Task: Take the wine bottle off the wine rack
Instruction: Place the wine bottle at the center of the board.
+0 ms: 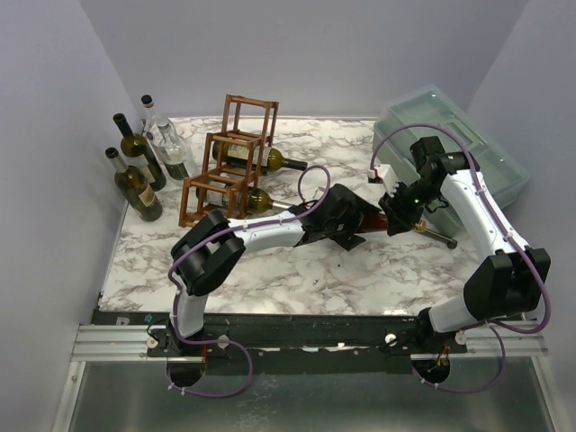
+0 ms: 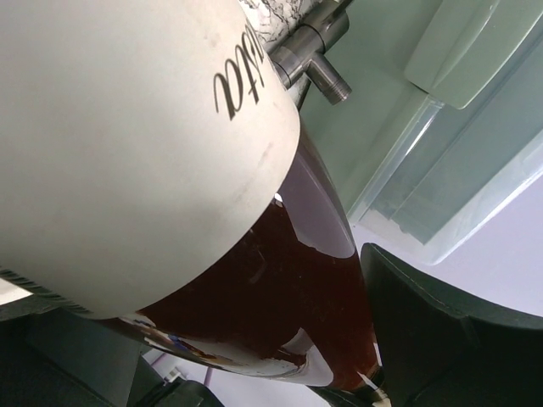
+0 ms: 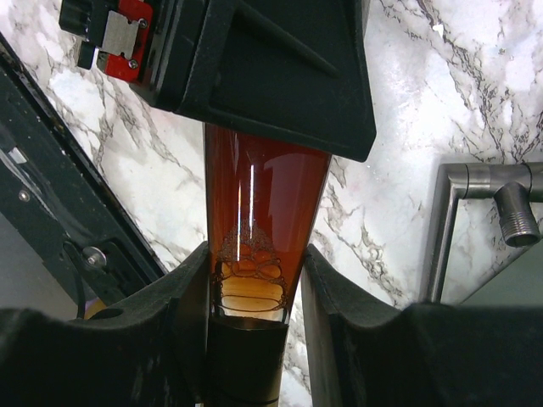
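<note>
A dark red wine bottle (image 1: 371, 217) with a white label (image 2: 127, 127) is held lying above the marble table, right of the wine rack (image 1: 229, 162). My left gripper (image 1: 346, 220) is open around the bottle's body; in the left wrist view (image 2: 254, 348) the bottle (image 2: 288, 297) fills the jaws and one finger (image 2: 424, 339) is at its side. My right gripper (image 1: 396, 219) is shut on the bottle's neck (image 3: 259, 212), its fingers (image 3: 182, 322) on both sides just above the dark capsule. Two green bottles (image 1: 270, 160) lie in the rack.
Three bottles (image 1: 139, 184) stand at the table's left edge beside the rack. A translucent lidded box (image 1: 450, 144) sits at the back right. A metal pipe fitting (image 1: 441, 236) lies on the table by it, under my right arm; it also shows in the right wrist view (image 3: 475, 182).
</note>
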### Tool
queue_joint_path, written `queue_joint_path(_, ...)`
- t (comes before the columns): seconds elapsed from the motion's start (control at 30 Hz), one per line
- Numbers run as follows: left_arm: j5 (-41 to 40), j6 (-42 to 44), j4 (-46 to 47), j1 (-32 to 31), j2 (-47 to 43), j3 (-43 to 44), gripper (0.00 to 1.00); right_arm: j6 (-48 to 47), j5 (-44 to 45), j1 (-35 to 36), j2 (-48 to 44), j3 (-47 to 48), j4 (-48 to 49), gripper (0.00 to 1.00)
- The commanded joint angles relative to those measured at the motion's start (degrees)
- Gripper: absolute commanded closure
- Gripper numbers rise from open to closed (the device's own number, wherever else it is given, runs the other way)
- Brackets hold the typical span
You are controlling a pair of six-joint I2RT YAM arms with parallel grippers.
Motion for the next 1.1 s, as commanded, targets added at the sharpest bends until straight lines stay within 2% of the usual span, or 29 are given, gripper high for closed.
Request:
queue_joint_path(0.0,6.01,6.35,1.43,-0.87,-3.46,-1.37,0.02,-2.74,-5.08,0.16,-1.24,1.21,3.77,1.00)
queue_joint_path(1.07,12.74,11.65,1.44,-0.83,-9.38,-5.08,0.01,-2.65,-5.07,0.16,-2.27,-0.20,5.92,1.00)
